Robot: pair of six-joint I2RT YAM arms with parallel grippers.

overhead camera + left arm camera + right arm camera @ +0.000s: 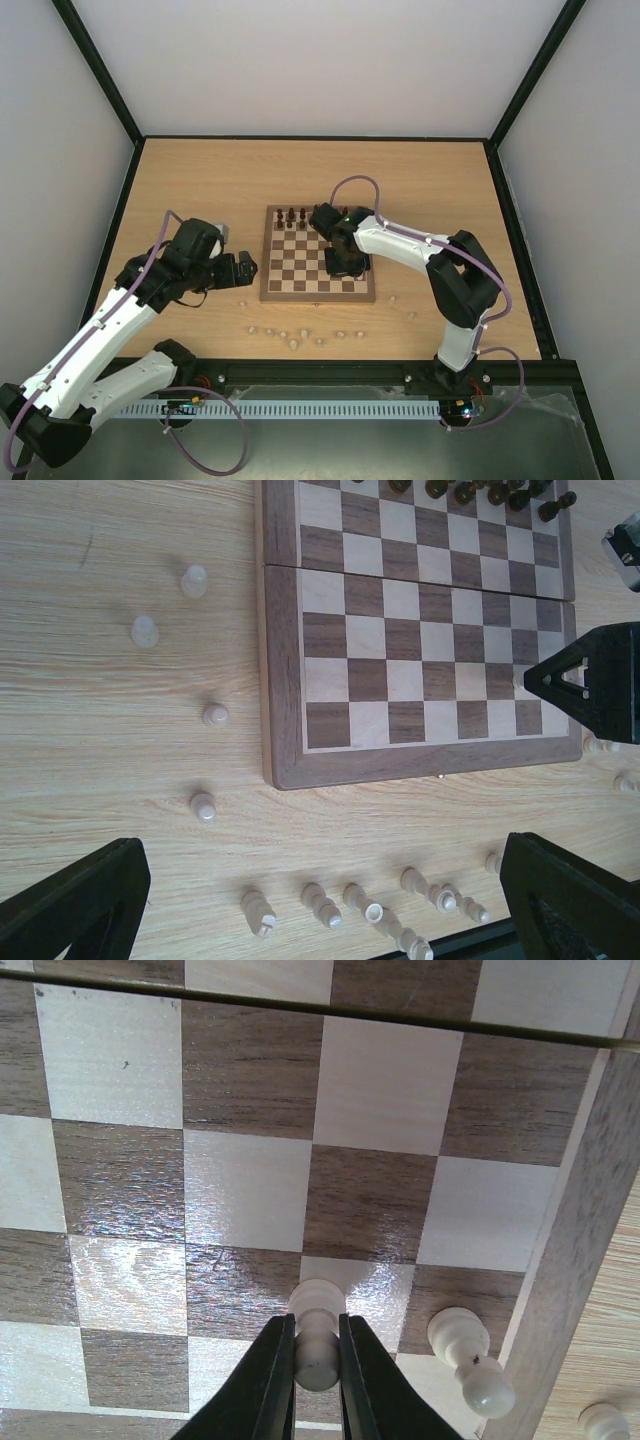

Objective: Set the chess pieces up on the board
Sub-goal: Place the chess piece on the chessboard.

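Light-wood tabletop (200,180) between plain white walls (320,60).

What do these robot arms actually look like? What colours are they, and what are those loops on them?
Both the left arm and right arm have smooth white shells on the long links and chunky black joints. A thin purple cable loops loosely along each. The jaws are plain black, tapering to narrow tips. No lettering is readable.

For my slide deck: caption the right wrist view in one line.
Right arm's jaws pinch a cream piece upright over the board, a second cream piece standing beside it near its edge.
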